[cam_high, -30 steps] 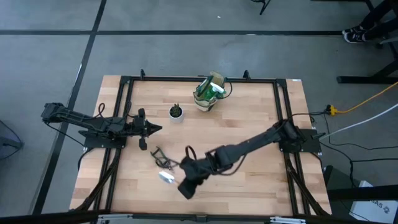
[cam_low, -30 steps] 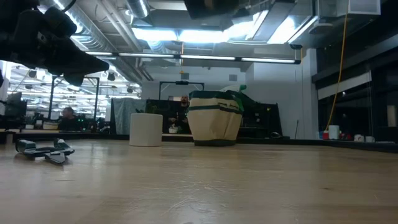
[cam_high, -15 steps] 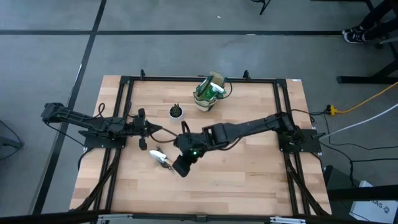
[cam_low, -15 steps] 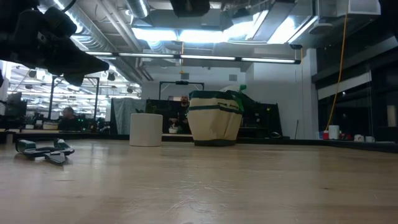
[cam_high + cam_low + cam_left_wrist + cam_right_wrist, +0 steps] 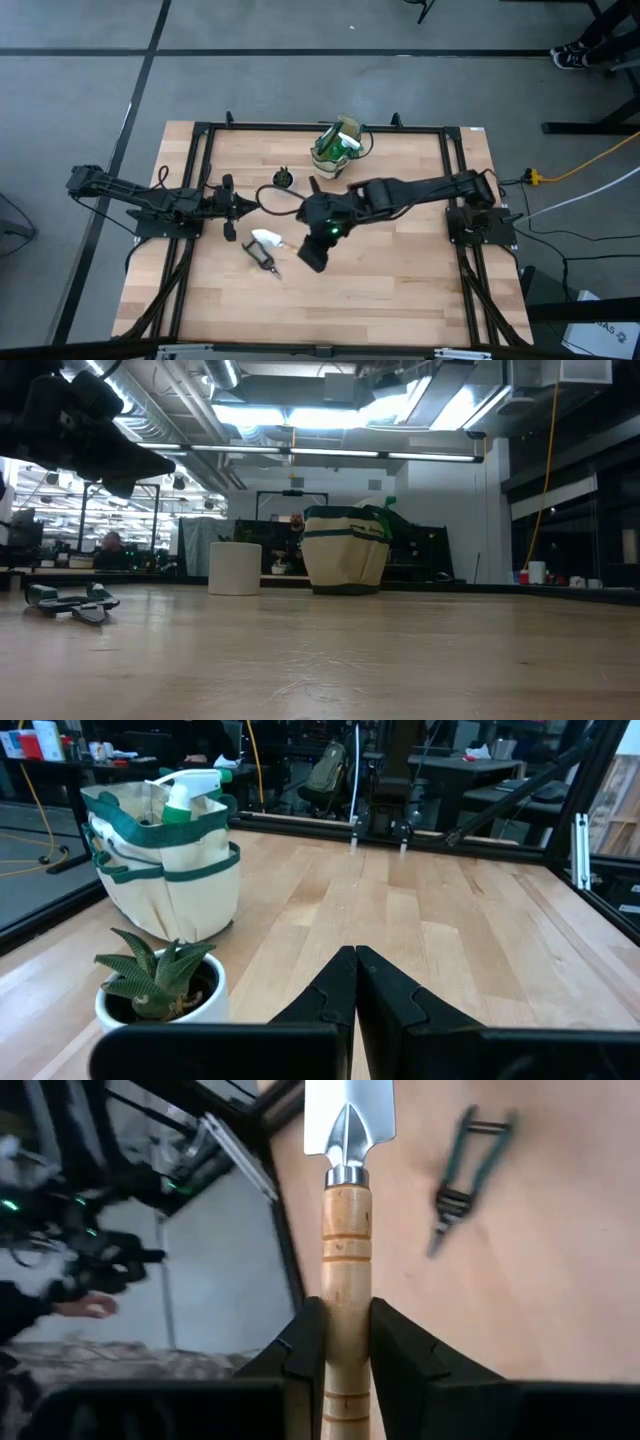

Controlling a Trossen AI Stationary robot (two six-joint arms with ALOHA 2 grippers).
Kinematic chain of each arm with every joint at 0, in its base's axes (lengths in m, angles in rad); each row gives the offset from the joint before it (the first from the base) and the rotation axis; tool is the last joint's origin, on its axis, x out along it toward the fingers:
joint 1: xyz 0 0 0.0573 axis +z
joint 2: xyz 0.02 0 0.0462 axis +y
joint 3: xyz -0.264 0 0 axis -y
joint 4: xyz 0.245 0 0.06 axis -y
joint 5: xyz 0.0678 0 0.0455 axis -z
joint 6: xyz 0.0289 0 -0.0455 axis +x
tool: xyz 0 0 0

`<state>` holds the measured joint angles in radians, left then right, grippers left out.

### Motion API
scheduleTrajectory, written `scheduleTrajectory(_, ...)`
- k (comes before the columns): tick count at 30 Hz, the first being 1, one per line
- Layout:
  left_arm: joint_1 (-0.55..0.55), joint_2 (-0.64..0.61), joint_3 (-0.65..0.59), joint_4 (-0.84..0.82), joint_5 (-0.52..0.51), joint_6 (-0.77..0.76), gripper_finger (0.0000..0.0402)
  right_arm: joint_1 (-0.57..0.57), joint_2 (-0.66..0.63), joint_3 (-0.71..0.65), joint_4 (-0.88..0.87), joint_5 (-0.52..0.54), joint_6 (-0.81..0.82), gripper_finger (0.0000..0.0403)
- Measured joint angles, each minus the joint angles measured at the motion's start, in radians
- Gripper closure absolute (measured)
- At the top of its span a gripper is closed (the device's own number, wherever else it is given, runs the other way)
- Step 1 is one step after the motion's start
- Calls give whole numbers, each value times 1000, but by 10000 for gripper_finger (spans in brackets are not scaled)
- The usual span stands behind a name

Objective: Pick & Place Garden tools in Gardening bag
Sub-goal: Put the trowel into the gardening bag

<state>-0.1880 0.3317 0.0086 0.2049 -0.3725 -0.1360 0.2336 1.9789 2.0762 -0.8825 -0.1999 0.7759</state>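
My right gripper [image 5: 296, 243] is over the table's middle, shut on the wooden-handled silver trowel [image 5: 268, 239], whose blade [image 5: 350, 1115] points toward the table's left. The black pruning shears [image 5: 262, 258] lie flat on the table beside the blade and also show in the right wrist view [image 5: 463, 1168]. The tan gardening bag with green trim [image 5: 335, 152] stands at the far middle with the green spray bottle [image 5: 180, 798] sticking out of it. My left gripper [image 5: 252, 207] waits shut at the left. I cannot make out the stick tool. My right gripper pinches the trowel's wooden handle [image 5: 345, 1285] between its two fingers [image 5: 305, 1342], about midway along it. The fingers cross the handle, coming at a downward slant from the table's right. The trowel sticks out across them, lifted clear of the table.
A small green plant in a white pot [image 5: 160, 990] stands just ahead of my left gripper, between it and the bag. Bare wood lies to the right and near side. Black frame rails [image 5: 455, 180] run along the table's edges.
My right gripper has carried the trowel up off the table from near the front edge toward the far edge and a little right, turning as it went. The trowel is now lifted clear. The shears have stayed where they were.
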Motion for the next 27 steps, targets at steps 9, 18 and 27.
scheduleTrajectory(9, 0, 0, 0, 0, 0, 0, 398, -47, -66, 0, -187, 42, -94, 342)
scheduleTrajectory(18, 0, 0, 0, 1, 0, 0, 398, -160, -91, 0, -352, 40, -229, 342)
scheduleTrajectory(27, 0, 0, 0, 1, 0, 0, 398, -255, -106, 0, -460, 41, -302, 342)
